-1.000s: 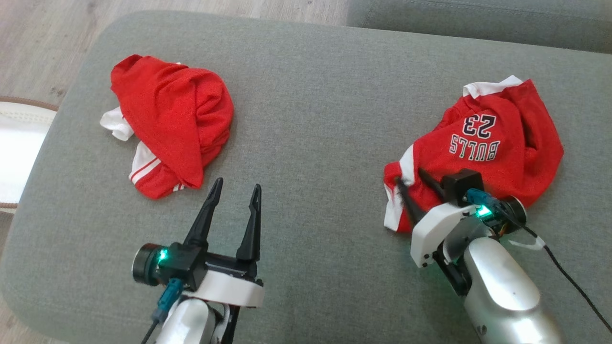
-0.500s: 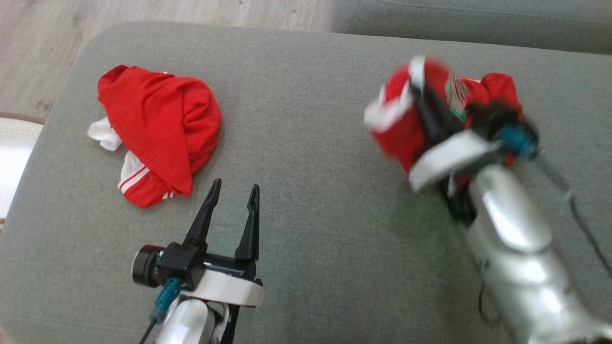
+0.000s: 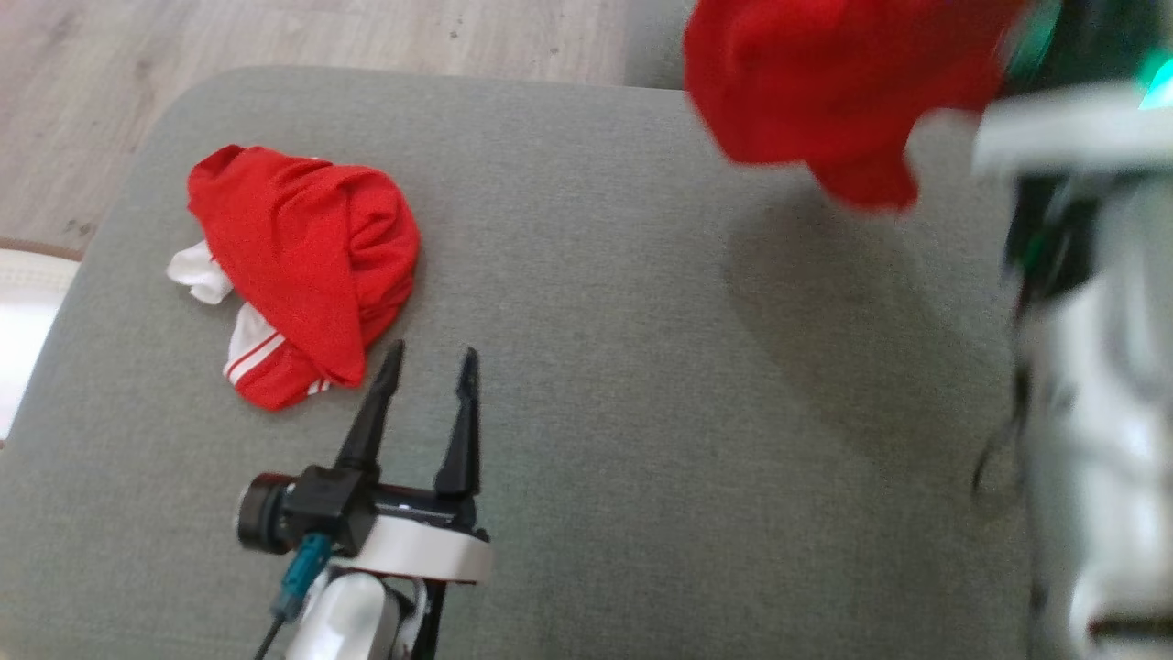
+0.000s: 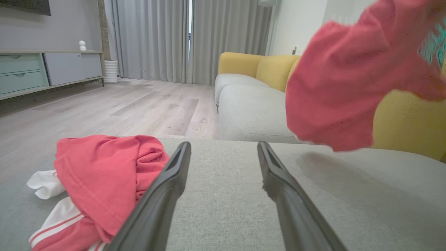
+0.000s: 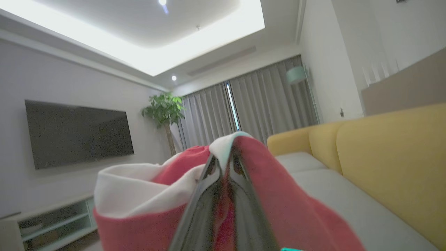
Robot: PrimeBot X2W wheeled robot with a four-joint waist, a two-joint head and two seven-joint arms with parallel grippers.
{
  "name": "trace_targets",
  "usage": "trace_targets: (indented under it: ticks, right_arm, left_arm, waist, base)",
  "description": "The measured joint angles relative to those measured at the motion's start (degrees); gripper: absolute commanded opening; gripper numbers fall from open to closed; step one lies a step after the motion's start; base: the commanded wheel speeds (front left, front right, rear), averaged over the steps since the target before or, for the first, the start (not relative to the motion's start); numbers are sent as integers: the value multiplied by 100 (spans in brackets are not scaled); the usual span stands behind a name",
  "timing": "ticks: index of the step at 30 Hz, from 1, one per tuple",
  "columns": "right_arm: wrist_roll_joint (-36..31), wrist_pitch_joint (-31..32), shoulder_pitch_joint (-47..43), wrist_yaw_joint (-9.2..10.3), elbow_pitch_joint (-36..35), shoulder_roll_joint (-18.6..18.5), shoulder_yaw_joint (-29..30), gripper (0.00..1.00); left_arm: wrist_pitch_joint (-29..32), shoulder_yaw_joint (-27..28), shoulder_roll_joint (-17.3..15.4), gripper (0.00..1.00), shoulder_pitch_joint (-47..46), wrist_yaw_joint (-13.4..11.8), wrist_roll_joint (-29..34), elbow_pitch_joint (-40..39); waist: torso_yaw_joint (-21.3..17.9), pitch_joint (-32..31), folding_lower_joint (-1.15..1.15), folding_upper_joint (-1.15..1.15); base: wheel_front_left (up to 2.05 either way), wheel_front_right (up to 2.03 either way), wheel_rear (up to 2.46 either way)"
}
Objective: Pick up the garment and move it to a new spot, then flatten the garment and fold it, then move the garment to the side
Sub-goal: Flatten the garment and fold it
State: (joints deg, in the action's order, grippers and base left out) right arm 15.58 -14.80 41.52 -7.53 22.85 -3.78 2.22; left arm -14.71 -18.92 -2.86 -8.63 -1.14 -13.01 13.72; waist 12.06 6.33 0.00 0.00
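Note:
The garment (image 3: 825, 92), a red jersey with white trim, hangs bunched in the air above the far right of the grey cushion (image 3: 596, 385). My right gripper (image 5: 224, 164) is shut on its fabric (image 5: 278, 212), with red and white cloth draped around the fingers. My right arm (image 3: 1090, 367) rises blurred at the right edge. In the left wrist view the lifted jersey (image 4: 345, 90) hangs at the upper right. My left gripper (image 3: 426, 362) stands open and empty over the cushion's near left, its fingers (image 4: 174, 181) spread wide.
A second crumpled red and white garment (image 3: 302, 266) lies on the cushion's left part, just ahead of and left of my left gripper (image 4: 223, 150). Wood floor (image 3: 275, 37) lies beyond the cushion. A yellow-backed sofa (image 4: 400, 122) stands behind.
My right gripper has shut on the jersey and lifted it off the cushion, up and away. The head camera has shifted a little. The left gripper stays open in place.

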Motion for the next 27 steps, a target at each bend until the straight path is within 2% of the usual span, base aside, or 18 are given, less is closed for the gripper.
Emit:
trace_targets:
  ticks: [3, 4, 7, 12, 13, 14, 15, 22, 27]
  right_arm:
    - [-126, 1, -1130, 0, -51, 10, -270, 0]
    - [-126, 1, -1130, 0, -51, 10, -270, 0]
    - [-434, 2, -2080, 0, -86, 27, -626, 0]
    - [-791, 2, -2827, 0, -137, 63, -950, 0]
    - [-804, 2, -2923, 0, -188, 76, -903, 36]
    - [-772, 2, -3008, 0, -224, 76, -864, 86]
    - [-764, 2, -3098, 0, -266, 77, -826, 100]
    - [-679, 2, -3567, 0, -624, 94, -635, 100]
    - [-588, 2, -3675, 0, -1437, 97, -489, 100]
  left_arm:
    - [1, 70, -3, 100, 62, -11, 8, -13]
    - [1, 70, -3, 100, 62, -11, 8, -13]
    - [0, 63, -1, 100, 77, -9, 8, -12]
    - [1, 58, 0, 100, 71, -4, 49, -10]
    - [0, 59, 0, 100, 71, -4, 51, -8]
    - [0, 64, -1, 100, 71, -5, 57, -7]
    - [1, 71, -1, 100, 72, -7, 57, -8]
    - [0, 229, -1, 100, 91, 4, 151, 11]
    - [0, 274, 0, 100, 91, 23, 151, -53]
  waist:
    - [-94, 32, 0, 0]
    - [-94, 32, 0, 0]
    - [-193, 67, 0, 0]
    - [-374, 97, 0, 0]
    - [-408, 96, 0, 0]
    - [-442, 91, 0, 0]
    - [-481, 84, 0, 0]
    - [-833, -26, 0, 0]
    - [-1038, -135, 0, 0]
  base:
    - [0, 0, 0]
    - [0, 0, 0]
    - [0, 0, 0]
    - [0, 0, 0]
    - [0, 0, 0]
    - [0, 0, 0]
    - [0, 0, 0]
    - [0, 0, 0]
    - [0, 0, 0]
